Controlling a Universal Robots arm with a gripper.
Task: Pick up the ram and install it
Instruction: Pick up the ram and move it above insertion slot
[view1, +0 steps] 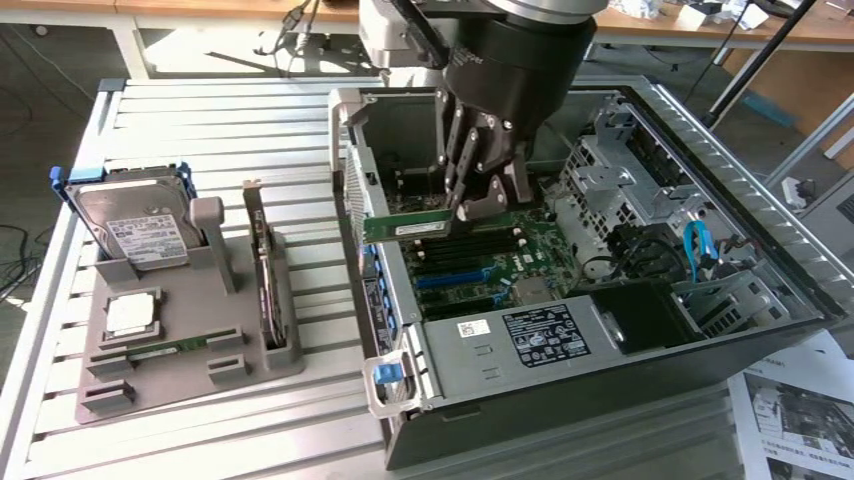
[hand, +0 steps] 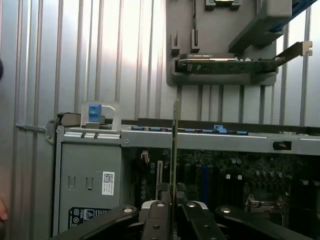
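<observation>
Ram (view1: 407, 226) level, seemingly on edge.

Arm (view1: 527, 50) hangs in from the exterior view's top edge, its black wrist barrel pointing steeply down and the gripper (view1: 478, 207) at its low end with the linkage bars drawn in narrow. Jaws nearly together, pinching the ram (view1: 407, 226); the stick juts out level toward the exterior view's left. Wrist view: two black fingers (hand: 159, 220) converge close, outer links splayed to either side, the board's thin edge caught between the tips.
</observation>
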